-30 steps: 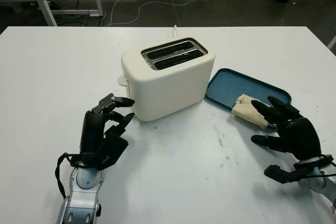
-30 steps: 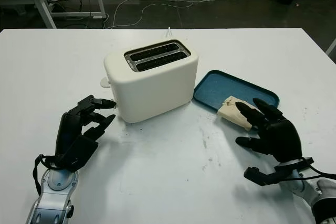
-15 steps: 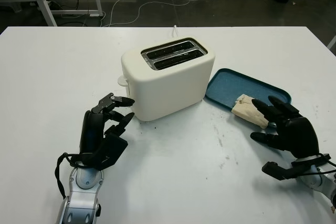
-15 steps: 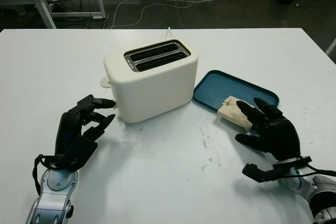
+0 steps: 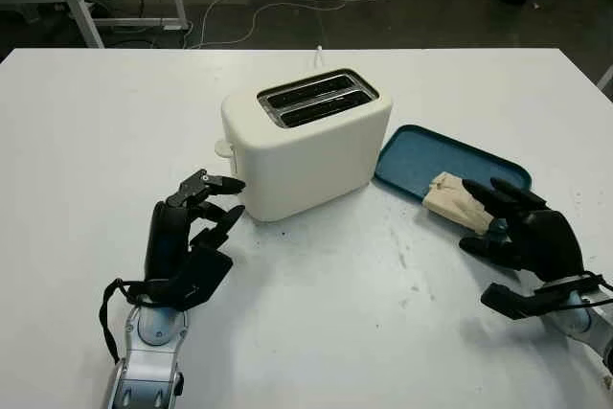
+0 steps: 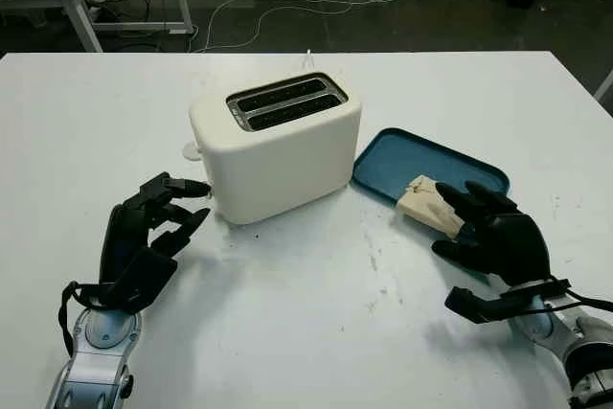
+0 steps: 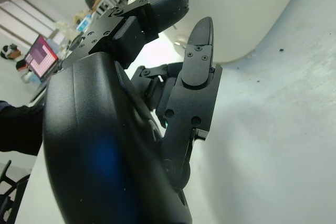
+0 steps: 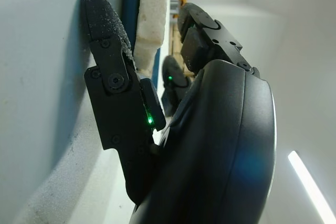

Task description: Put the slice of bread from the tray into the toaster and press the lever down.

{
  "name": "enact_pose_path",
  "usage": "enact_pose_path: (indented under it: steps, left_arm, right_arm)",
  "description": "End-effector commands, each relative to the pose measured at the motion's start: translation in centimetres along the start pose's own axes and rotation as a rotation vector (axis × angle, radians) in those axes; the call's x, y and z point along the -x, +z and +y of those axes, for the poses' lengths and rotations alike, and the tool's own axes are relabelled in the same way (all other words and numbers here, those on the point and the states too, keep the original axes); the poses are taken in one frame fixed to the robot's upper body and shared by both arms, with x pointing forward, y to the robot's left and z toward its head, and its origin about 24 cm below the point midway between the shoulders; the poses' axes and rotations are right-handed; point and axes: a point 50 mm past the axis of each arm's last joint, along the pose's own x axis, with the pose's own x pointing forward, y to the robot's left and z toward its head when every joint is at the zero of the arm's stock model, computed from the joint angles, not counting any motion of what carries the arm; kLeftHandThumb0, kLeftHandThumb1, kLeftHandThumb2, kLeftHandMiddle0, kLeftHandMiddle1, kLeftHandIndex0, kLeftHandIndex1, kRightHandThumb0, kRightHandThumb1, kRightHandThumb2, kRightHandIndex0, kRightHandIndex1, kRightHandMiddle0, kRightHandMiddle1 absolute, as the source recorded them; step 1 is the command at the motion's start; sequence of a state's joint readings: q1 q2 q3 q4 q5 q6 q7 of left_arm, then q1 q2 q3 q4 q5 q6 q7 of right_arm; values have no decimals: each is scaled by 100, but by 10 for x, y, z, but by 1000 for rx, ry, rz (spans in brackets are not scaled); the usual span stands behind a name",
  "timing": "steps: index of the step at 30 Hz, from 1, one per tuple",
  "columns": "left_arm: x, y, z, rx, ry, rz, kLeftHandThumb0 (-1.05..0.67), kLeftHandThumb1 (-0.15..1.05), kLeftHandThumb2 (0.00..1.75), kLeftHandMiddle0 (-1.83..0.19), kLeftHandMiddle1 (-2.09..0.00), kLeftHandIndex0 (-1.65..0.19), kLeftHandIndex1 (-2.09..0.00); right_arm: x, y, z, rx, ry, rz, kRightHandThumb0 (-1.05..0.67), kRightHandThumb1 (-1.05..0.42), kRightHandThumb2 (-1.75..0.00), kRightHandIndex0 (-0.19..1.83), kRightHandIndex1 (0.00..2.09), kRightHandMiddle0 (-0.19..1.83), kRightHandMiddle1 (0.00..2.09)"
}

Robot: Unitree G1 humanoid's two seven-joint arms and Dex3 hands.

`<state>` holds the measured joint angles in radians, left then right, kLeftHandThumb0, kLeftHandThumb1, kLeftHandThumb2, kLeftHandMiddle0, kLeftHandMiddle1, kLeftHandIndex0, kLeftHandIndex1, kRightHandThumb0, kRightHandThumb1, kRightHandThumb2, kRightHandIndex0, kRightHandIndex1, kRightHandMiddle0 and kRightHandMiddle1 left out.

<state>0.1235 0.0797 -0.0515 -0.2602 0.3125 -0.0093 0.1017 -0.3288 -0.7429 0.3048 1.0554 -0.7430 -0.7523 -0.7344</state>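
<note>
One slice of bread (image 5: 450,199) lies on the near edge of the blue tray (image 5: 421,155), just right of the cream toaster (image 5: 305,141) on the white table (image 5: 316,304). It looks light, soft and crumbly, easy to crush or tear, so a gentle pinch across its two flat faces near the near end seems the safest hold. The robot's right hand (image 5: 522,232) reaches at it with fingers extended and well parted, upper fingertips over the slice and thumb low by the table; nothing is gripped yet. Its left hand (image 5: 187,237) stands upright beside the toaster's left end, fingers loosely bent and holding nothing, close to the lever (image 5: 223,148).
</note>
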Motion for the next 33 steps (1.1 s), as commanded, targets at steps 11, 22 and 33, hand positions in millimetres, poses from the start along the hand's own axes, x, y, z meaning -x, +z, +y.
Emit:
enact_pose_path:
  steps: [11,22,33]
  left_arm:
    - [3,3,1,7,15,-15,-22,92,20,-62,-136,-61,-90]
    - [3,3,1,8,16,-16,-23,92,20,-62,-136,-62,-90]
    - [4,0,-1,18,13,-6,-22,92,20,-62,-136,-62,-90]
  right_arm:
    - [1,-1,-1,107,6,-71,-43,-81,-1,98,26,94,11]
    - [1,2,-2,128,-4,-107,-52,-89,-1,87,96,117,4]
    - [-5,8,-9,158,-183,-153,-65,-92,-26,80,149,95,84]
